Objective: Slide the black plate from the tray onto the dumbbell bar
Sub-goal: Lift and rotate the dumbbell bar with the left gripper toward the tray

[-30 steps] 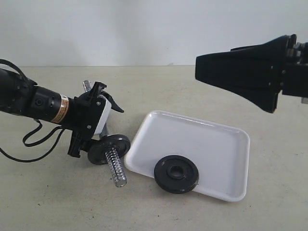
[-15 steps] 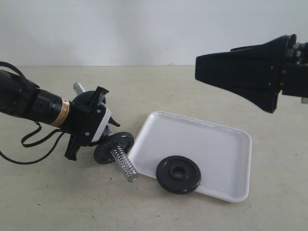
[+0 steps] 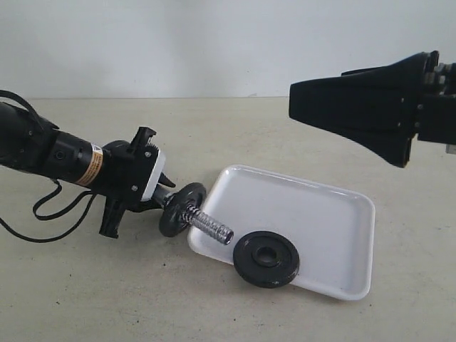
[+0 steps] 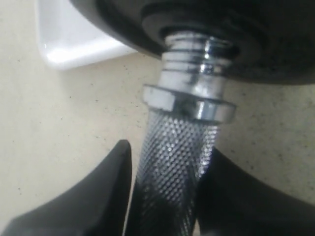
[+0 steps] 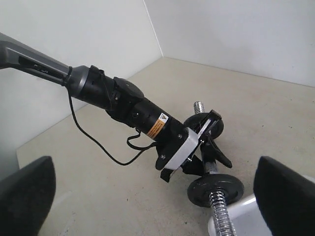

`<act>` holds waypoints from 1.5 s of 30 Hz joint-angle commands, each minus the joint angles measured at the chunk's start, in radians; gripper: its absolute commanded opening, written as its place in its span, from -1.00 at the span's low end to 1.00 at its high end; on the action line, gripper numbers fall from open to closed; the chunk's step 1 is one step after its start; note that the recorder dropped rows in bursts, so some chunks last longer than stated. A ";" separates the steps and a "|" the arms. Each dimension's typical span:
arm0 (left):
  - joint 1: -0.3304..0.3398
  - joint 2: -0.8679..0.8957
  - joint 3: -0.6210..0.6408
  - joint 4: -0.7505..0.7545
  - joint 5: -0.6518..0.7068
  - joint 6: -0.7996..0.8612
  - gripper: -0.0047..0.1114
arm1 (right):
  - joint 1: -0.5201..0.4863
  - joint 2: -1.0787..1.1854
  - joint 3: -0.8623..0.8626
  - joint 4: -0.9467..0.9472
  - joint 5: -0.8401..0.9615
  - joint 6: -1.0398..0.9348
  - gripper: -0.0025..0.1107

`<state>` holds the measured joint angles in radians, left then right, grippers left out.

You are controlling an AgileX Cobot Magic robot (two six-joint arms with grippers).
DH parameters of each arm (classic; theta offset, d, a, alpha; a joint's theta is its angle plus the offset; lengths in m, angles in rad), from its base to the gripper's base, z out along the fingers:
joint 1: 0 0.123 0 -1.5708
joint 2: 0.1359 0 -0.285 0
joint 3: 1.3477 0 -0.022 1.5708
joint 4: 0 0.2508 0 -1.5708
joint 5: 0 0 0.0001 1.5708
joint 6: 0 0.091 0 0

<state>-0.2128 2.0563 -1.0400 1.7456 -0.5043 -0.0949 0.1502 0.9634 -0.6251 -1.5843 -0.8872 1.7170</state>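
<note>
Setting: a beige tabletop (image 3: pixel 71 299) carries a glossy white tray (image 3: pixel 313 206), seen from the exterior camera.
Black plate: the black plate (image 3: pixel 265 258) rests at the tray's 6 o'clock edge, lying across the low rim, partly inside the tray and partly past it.
Dumbbell bar: the dumbbell bar (image 3: pixel 210 226) lies at 9 o'clock from the tray. Its bare threaded end points toward 4 o'clock over the tray's corner and stops just beside the black plate; contact cannot be told.
Discs on the bar: a near disc (image 3: pixel 182 209) sits on the bar behind the bare threads. A far disc (image 5: pixel 193 123) shows at the other end in the right wrist view.
Left gripper: the left gripper (image 3: pixel 158 191) is closing its fingers (image 4: pixel 93 201) around the bar's knurled grip, one on each side.
Right gripper: the right gripper (image 3: pixel 299 103) hovers high at 1 o'clock above the tray, its fingers (image 5: pixel 288 196) spread wide and holding nothing.
</note>
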 commanded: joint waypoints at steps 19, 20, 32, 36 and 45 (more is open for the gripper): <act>-0.008 0.014 0.010 -0.001 0.019 -1.099 -0.84 | -0.001 0.003 -0.003 0.003 0.002 0.004 0.90; -0.008 0.014 0.010 -0.001 0.031 -1.148 -0.84 | -0.001 0.003 -0.003 0.003 0.000 0.004 0.90; -0.008 0.014 0.010 -0.001 0.064 -1.138 -0.84 | -0.001 0.003 -0.003 0.003 -0.009 0.009 0.90; -0.008 0.014 0.010 -0.001 0.049 -1.138 -0.84 | -0.001 0.003 -0.003 0.003 -0.009 0.009 0.90; -0.008 0.014 0.010 -0.001 0.055 -1.138 -0.19 | -0.001 0.003 -0.003 0.003 -0.009 0.009 0.90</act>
<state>-0.2153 2.0546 -1.0437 1.7294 -0.4775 -1.2289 0.1502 0.9634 -0.6251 -1.5863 -0.8893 1.7281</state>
